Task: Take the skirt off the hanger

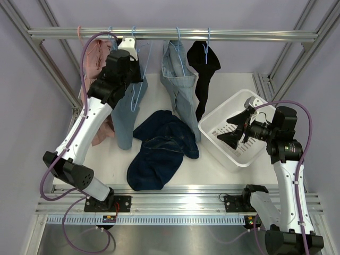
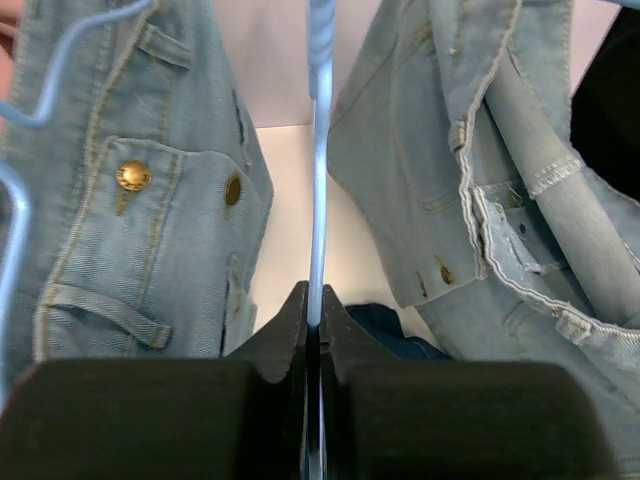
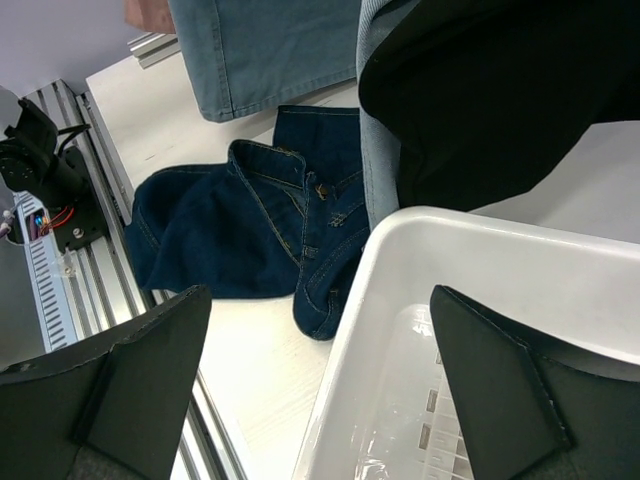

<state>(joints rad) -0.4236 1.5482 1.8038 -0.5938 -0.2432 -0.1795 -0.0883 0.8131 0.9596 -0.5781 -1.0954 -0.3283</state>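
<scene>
A dark blue denim skirt (image 1: 159,149) lies crumpled on the table below the rail, off any hanger; it also shows in the right wrist view (image 3: 230,230) and the left wrist view (image 2: 395,325). My left gripper (image 1: 137,75) is raised near the rail and shut on the thin light blue wire of a bare hanger (image 2: 320,150), which runs up between its closed jaws (image 2: 314,305). My right gripper (image 1: 234,129) is open and empty, hovering over the white basket (image 1: 212,125), its jaws wide apart (image 3: 320,300).
Light blue denim garments hang on either side of the held hanger (image 1: 123,117) (image 1: 180,85). A black garment (image 1: 204,74) hangs further right and a pink one (image 1: 94,58) at the far left. The metal rail (image 1: 239,35) spans the top. The basket rim (image 3: 480,235) is close to the skirt's edge.
</scene>
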